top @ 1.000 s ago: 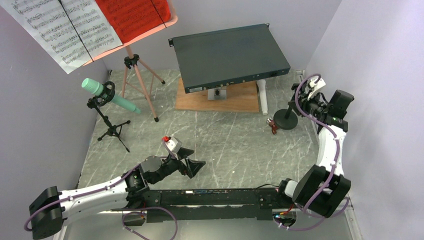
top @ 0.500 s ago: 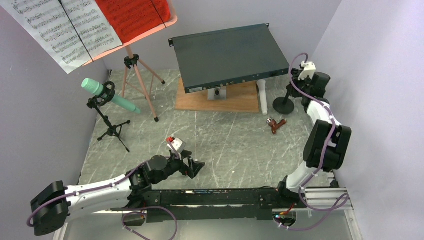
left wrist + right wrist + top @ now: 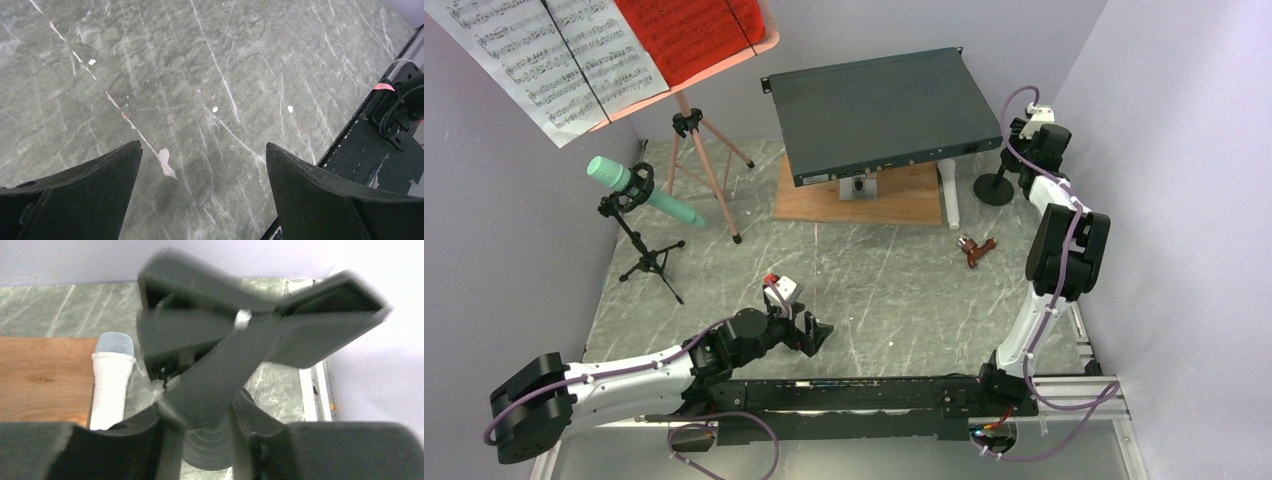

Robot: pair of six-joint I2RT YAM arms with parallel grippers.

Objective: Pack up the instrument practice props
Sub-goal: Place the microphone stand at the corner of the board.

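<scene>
Mic stand moved back beside rack box — right fingers are letting it go; left fingers apart.

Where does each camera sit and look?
Top camera: up high, looks down on the grey marble table; left arm and right arm show.
Left wrist: looks down at the table past the open left tool.
Right wrist: faces the small black round-based mic stand, framed by the right tool.
Shared: top and right wrist show that stand.
</scene>
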